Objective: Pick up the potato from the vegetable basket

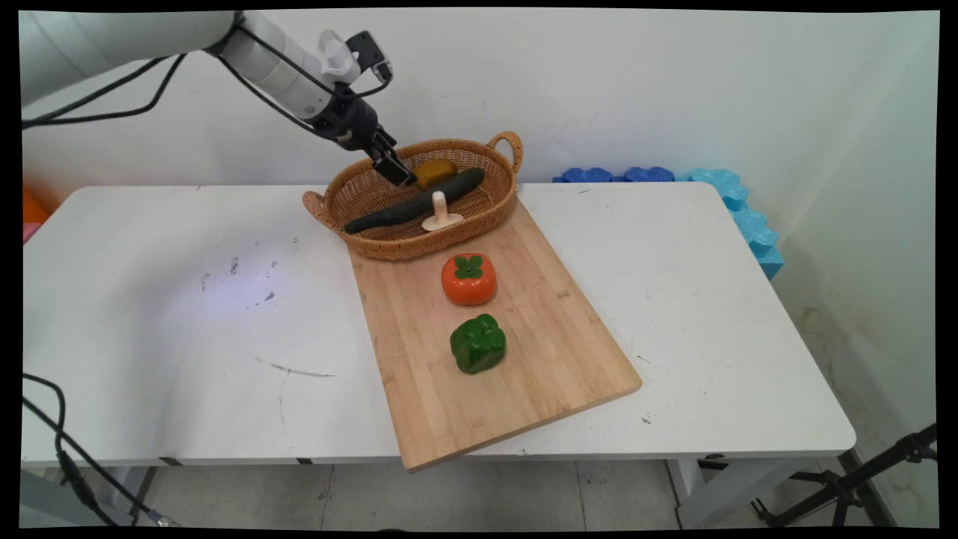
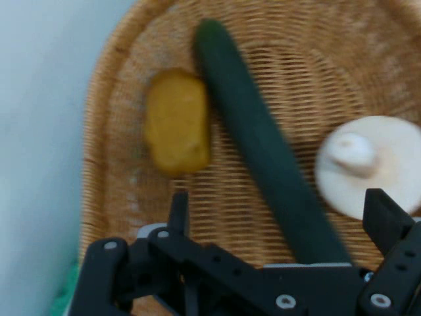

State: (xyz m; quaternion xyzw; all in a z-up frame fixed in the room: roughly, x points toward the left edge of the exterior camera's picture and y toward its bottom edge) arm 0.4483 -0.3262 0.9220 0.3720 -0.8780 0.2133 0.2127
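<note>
The white counter [image 1: 187,314] carries, from left to right, scuff marks [image 1: 254,288] on its left half, then a wooden cutting board [image 1: 554,359] laid at an angle across its centre, reaching the near edge.

The gripper [image 1: 395,169] hangs above the left rear part of a wicker basket [image 1: 389,243], which sits at the far end of the board. The jaws stand released, spread apart with nothing between them; in the hand view one finger [image 2: 179,212] rises left of centre and the other at the right edge.

Inside the basket, a dark green cucumber [image 1: 412,202] lies diagonally from the near left toward the far right. A yellow-brown potato [image 1: 435,172] lies just beside the cucumber's far end, against the rear wall. A white mushroom [image 1: 441,215] lies cap down, stem up, on the near side of the cucumber, just beside it. In the hand view the potato [image 2: 176,122] lies left of the cucumber [image 2: 263,145] and the mushroom [image 2: 368,164] right of it.

On the bare board in front of the basket sits an orange persimmon [image 1: 469,279] with a green calyx. Nearer the front, close to it but apart, sits a green bell pepper [image 1: 478,343].

Behind the counter's right rear corner, blue foam pieces [image 1: 718,195] lean along the wall.
</note>
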